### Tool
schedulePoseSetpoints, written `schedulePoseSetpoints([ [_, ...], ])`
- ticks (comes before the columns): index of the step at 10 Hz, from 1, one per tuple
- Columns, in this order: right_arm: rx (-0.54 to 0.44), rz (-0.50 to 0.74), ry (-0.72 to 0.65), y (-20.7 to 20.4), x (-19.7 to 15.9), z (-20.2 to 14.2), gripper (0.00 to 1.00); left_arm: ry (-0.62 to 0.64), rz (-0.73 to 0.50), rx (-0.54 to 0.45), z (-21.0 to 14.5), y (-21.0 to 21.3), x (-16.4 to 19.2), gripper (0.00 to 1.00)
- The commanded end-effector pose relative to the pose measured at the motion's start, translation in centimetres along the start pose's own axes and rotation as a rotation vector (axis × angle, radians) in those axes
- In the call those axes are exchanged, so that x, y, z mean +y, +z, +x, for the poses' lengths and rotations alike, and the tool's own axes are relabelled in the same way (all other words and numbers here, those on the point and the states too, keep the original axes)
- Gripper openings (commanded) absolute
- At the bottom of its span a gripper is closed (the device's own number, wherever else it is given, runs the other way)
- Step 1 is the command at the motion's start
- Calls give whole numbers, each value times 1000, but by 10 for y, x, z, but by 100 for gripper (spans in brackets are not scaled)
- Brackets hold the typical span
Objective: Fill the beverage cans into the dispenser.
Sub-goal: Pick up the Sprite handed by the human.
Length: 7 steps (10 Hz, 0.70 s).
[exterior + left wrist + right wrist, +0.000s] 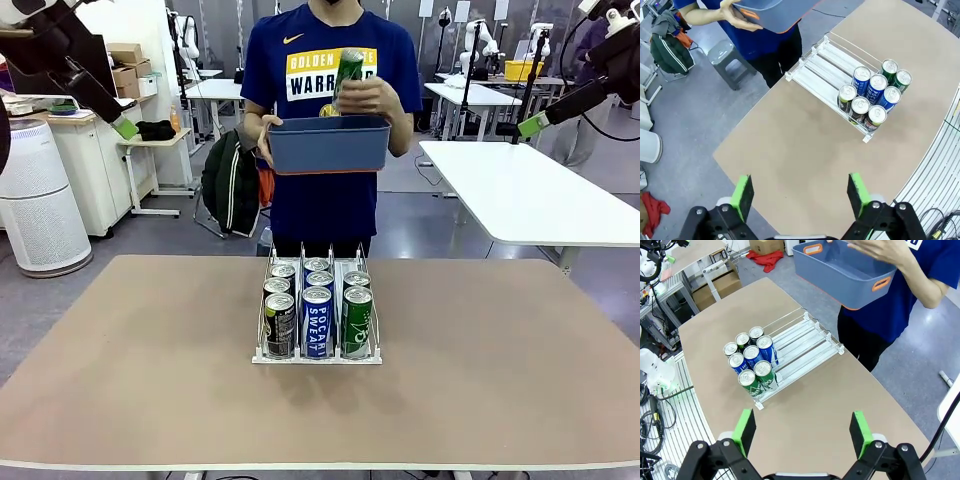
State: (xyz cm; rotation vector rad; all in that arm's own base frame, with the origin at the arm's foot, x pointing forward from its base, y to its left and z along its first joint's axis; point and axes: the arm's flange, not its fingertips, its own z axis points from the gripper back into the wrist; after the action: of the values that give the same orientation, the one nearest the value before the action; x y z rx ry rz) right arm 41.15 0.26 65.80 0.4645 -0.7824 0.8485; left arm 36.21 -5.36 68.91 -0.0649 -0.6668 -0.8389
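The dispenser [330, 359], a low white wire rack, sits mid-table with several beverage cans [317, 318] standing at its near end: dark ones in the left lane, blue-and-white in the middle, green on the right. Across the table a person holds up a green can [348, 68] over a blue-grey bin [328, 143]. My left gripper [122, 124] hangs high at the upper left and my right gripper [533, 124] high at the upper right. The left gripper [800, 195] is open and empty above the table edge, far from the dispenser [815, 65]. The right gripper [802, 432] is open and empty too, well short of the cans [751, 362].
The tan table [120, 360] has bare room on both sides of the rack. The person's bin [840, 272] hovers past the far edge. The rack's far half [805, 340] holds no cans. Other tables, boxes and a stool [727, 52] stand beyond.
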Motion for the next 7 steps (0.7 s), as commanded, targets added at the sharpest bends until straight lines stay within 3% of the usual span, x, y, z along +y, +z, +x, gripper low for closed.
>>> schedulePoseSetpoints([
  [1, -21, 30, 17, -2, -1, -1, 100, 11, 2, 9, -8, -1, 0, 100],
  [7, -21, 30, 17, -2, -1, -1, 100, 11, 2, 9, -8, -1, 0, 100],
])
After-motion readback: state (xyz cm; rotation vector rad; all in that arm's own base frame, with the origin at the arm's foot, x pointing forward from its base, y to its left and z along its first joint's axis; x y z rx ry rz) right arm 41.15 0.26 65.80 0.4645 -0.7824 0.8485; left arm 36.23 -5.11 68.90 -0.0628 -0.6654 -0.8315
